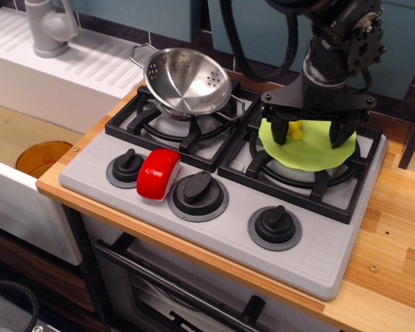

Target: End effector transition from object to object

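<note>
Gripper (311, 135) hangs over a lime-green cloth (308, 153) on the right burner (301, 169), fingers spread, holding nothing.

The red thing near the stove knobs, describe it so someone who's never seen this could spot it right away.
Start at the grey toy stove on the wooden counter, then look along its front row of three black knobs. The red object lies between the left and middle knobs: a rounded, glossy block with a white end face, the only red item there.
</note>
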Action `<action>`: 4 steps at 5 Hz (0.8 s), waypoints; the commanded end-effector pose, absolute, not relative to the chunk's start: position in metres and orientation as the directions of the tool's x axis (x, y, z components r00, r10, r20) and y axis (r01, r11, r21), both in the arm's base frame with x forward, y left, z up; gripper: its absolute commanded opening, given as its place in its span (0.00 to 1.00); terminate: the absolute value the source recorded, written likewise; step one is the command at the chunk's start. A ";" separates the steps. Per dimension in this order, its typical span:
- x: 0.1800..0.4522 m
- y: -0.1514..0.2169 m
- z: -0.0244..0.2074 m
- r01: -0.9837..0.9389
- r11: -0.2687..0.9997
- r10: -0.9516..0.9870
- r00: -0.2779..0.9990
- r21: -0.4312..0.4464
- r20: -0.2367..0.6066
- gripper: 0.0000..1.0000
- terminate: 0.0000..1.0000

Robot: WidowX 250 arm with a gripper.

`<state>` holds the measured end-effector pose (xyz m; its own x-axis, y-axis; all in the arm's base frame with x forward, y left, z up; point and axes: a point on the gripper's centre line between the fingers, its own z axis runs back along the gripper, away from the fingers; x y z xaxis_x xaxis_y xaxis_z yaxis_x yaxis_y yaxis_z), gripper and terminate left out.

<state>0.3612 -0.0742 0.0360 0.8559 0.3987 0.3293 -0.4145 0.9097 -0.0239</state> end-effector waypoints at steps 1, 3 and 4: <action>0.361 -0.074 0.036 -0.415 0.910 0.399 0.856 -0.024 0.329 1.00 0.00; 0.341 -0.071 0.059 -0.433 0.901 0.419 0.863 -0.013 0.281 1.00 0.00; 0.332 -0.071 0.077 -0.441 0.897 0.425 0.868 0.005 0.257 1.00 0.00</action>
<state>0.3223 -0.0673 0.0542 0.8846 0.4215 0.1994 -0.4407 0.8955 0.0618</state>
